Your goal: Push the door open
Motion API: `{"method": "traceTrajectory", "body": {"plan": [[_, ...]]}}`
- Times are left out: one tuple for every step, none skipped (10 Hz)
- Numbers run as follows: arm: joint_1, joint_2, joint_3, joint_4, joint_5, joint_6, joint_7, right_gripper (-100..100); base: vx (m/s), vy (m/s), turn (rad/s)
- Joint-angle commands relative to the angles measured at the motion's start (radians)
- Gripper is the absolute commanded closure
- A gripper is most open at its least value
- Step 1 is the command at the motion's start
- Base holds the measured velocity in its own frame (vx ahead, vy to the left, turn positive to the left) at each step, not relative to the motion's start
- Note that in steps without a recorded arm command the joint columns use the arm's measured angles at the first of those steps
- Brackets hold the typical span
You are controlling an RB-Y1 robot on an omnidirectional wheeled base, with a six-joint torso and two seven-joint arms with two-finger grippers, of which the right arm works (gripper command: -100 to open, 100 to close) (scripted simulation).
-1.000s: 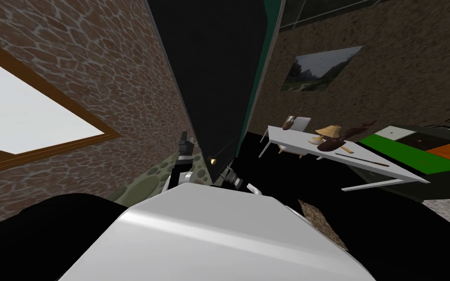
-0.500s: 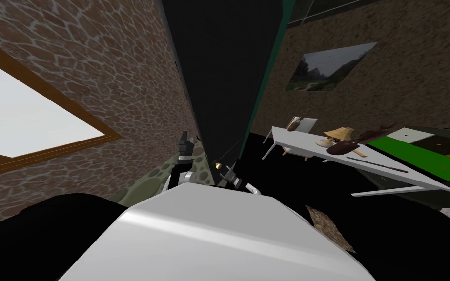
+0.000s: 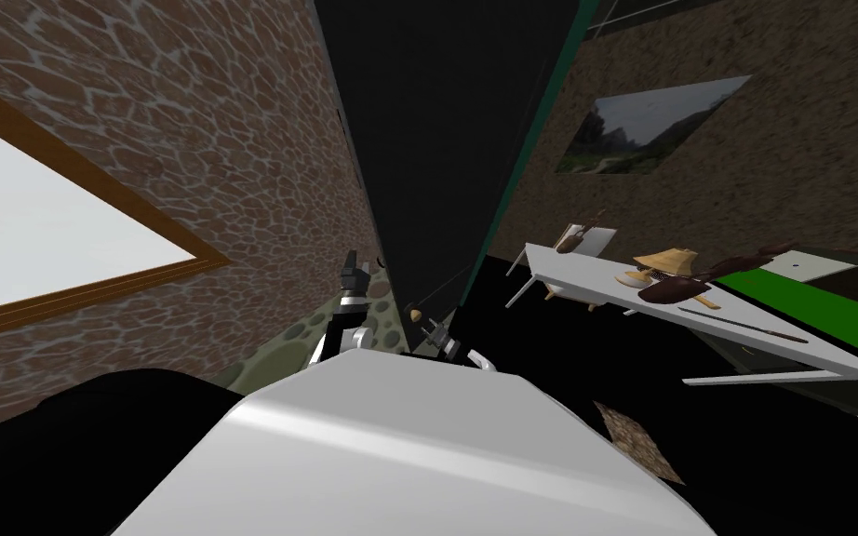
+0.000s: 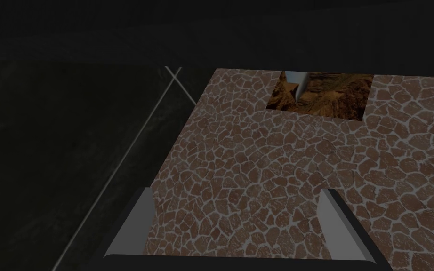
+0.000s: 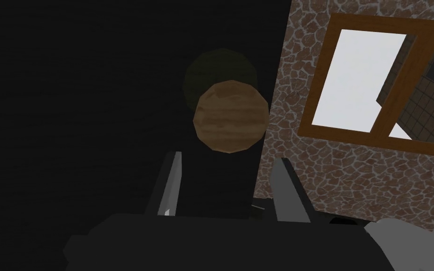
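The door [image 3: 436, 140] is seen at 12 o'clock, straight ahead, as a tall, flat, dark slab. A thin green strip [image 3: 534, 130] runs down its side at 1 o'clock. A round brown knob [image 5: 231, 116] is fixed low on the door.

The right claw [image 5: 228, 188] is held just in front of the knob. Its two fingers are spread apart and nothing is held between them. The knob is not touched yet. The left claw [image 4: 237, 221] is parked at 11 o'clock beside the stone wall [image 3: 232, 140], with its fingers spread wide and nothing in them.

The door is likely hard and stiff, so it should not bend or break when pushed. It may feel a bit heavy and swing slowly. The knob looks smooth and round, so the claw could slip off it. A push is best given on the flat face close to the knob. Where the hinges sit cannot be told.

A white counter [image 3: 604, 284] is found at 3 o'clock, well apart from the door, with a straw hat [image 3: 664, 261] and some dark things on it. A picture [image 3: 650, 126] hangs at 2 o'clock and a window [image 3: 46, 233] is set at 9 o'clock. The stone wall is close, so the left arm could be bumped on it.
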Motion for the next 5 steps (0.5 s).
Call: {"method": "traceTrajectory", "body": {"plan": [[0.000, -0.001, 0.000, 0.000, 0.000, 0.000, 0.000, 100, -0.022, -0.038, 0.006], [0.000, -0.001, 0.000, 0.000, 0.000, 0.000, 0.000, 100, -0.019, -0.034, 0.001], [0.000, -0.001, 0.000, 0.000, 0.000, 0.000, 0.000, 100, -0.013, -0.021, -0.001], [0.000, -0.001, 0.000, 0.000, 0.000, 0.000, 0.000, 100, -0.006, -0.008, 0.000], [0.000, -0.001, 0.000, 0.000, 0.000, 0.000, 0.000, 100, 0.000, 0.000, 0.000]]}}
